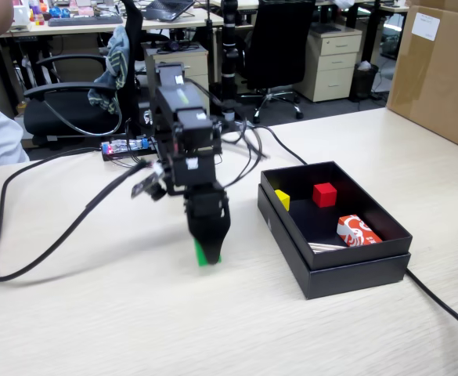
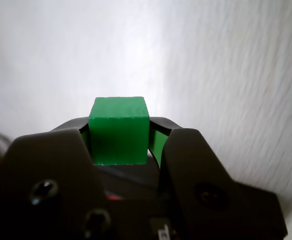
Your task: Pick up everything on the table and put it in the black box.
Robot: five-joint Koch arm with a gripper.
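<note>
In the fixed view I see my hand (image 1: pixel 207 249) pointing down at the desk (image 1: pixel 95 313), left of centre, with the green cube (image 1: pixel 206 253) showing at its tip. The black box (image 1: pixel 346 270) sits to the right, well apart, holding a yellow cube (image 1: pixel 283 199), a red cube (image 1: pixel 324 194) and a red-and-white packet (image 1: pixel 357 231).

In the wrist view the cube (image 2: pixel 119 131) sits at centre frame between the hand's (image 2: pixel 120 142) jaws, which close narrowly against its sides.
</note>
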